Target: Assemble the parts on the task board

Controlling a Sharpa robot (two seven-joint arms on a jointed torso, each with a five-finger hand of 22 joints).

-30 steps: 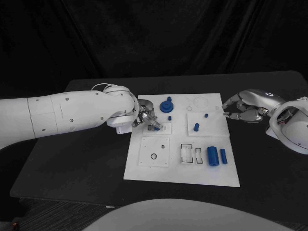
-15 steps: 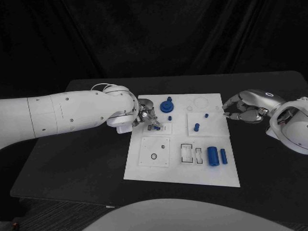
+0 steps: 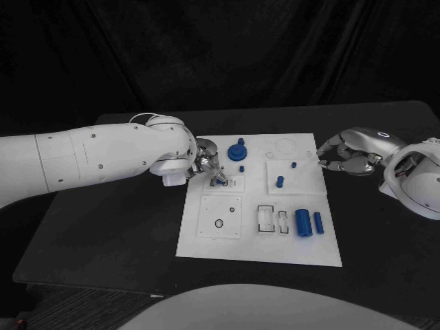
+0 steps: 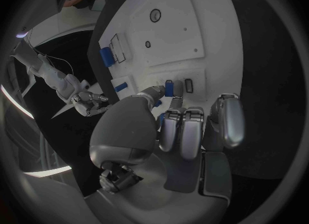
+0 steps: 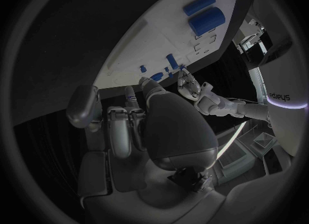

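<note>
A small blue part [image 3: 223,182] is pinched by left hand [image 3: 206,168] fingers [image 4: 170,126] near task board [image 3: 260,251] left edge; right hand [image 3: 345,157] is curled, empty.

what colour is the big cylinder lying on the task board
Blue; the cylinder shows best in the head view.

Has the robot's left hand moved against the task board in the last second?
Barely. The left hand holds its spot at the task board's left edge by the small blue part; only the arm behind it shifted.

The white arm [image 5: 280,98] reads "sharpa".
</note>
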